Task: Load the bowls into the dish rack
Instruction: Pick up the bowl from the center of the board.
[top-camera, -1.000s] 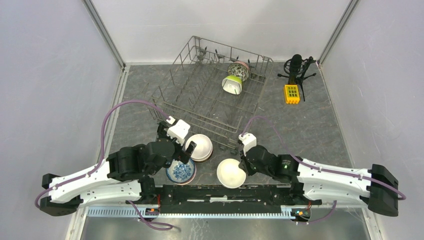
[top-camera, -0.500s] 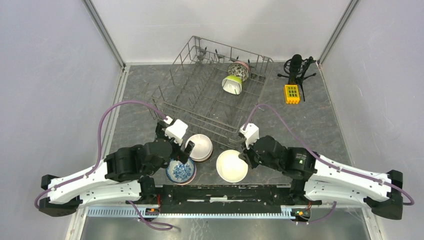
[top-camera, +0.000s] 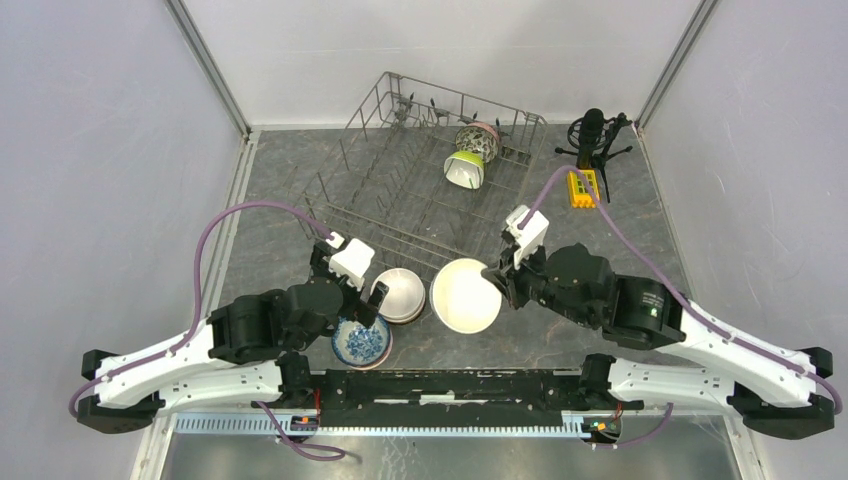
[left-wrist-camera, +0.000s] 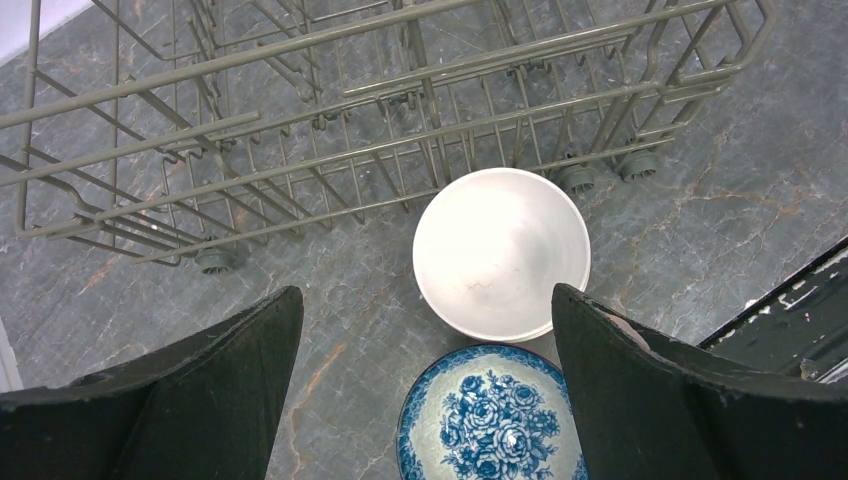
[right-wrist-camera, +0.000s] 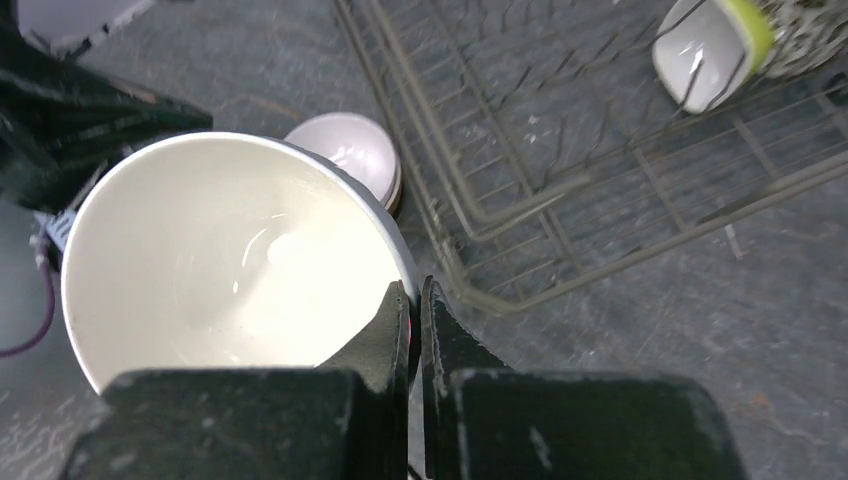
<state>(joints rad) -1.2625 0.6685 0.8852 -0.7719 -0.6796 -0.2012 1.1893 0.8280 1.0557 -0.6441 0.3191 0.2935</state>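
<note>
The grey wire dish rack (top-camera: 400, 200) stands at the back of the table, with a lime green bowl (top-camera: 464, 168) and a speckled bowl (top-camera: 478, 140) on edge in its far right corner. My right gripper (top-camera: 497, 274) is shut on the rim of a plain white bowl (top-camera: 465, 295), held lifted just in front of the rack's near edge (right-wrist-camera: 640, 250). One finger is inside the bowl (right-wrist-camera: 230, 260) and one outside. My left gripper (left-wrist-camera: 425, 295) hangs open over a blue-and-white bowl (left-wrist-camera: 490, 425) and a white stacked bowl (left-wrist-camera: 500, 250), holding nothing.
A black microphone on a tripod (top-camera: 592, 135) and a yellow block (top-camera: 583, 187) sit to the right of the rack. White walls close in the table on three sides. The black mounting rail (top-camera: 450, 385) runs along the near edge.
My right arm has lifted the white bowl off the table and carried it away from the near edge toward the rack. The left arm has barely moved.
</note>
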